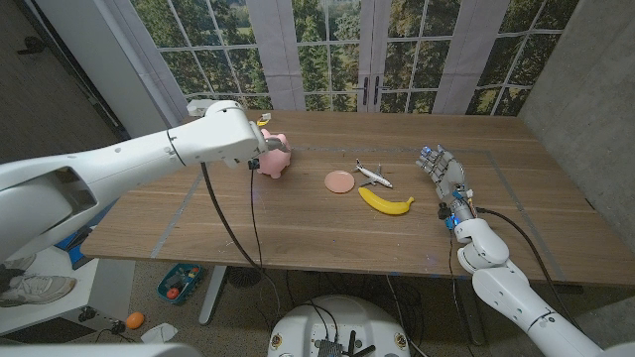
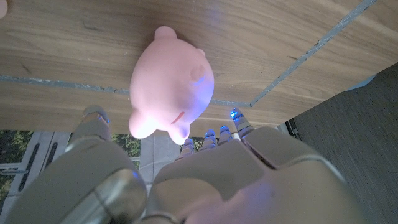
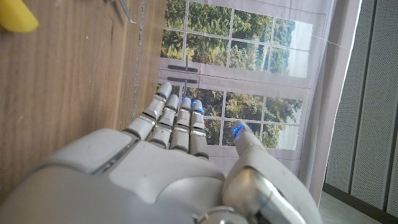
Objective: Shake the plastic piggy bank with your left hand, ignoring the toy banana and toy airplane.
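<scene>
No brand, label or writing is showing legibly on any of the things. The piggy bank [image 1: 275, 159] is looking smooth, glossy and pale pink, round-bodied, with small ears and stubby feet; in the left wrist view [image 2: 172, 84] a thin slot-like line is showing on its rounded side. It is sitting at the far left part of the wooden tabletop [image 1: 298, 228], right against the left robot hand [image 1: 253, 149], whose fingers [image 2: 93, 118] are reaching up on either side of the pink body. Whether that robot hand is actually gripping the piggy bank or only bracketing it, I cannot tell, and I cannot tell whether the bank is resting on the wood or raised off it. The right robot hand [image 1: 444, 171] is standing near the right side of the tabletop with its fingers [image 3: 177, 121] stretched out straight and close together, thumb apart, holding nothing. Between the two hands, a toy airplane [image 1: 372, 175], a yellow toy banana [image 1: 385, 203] and a small pink disc [image 1: 339, 180] are lying close together.
</scene>
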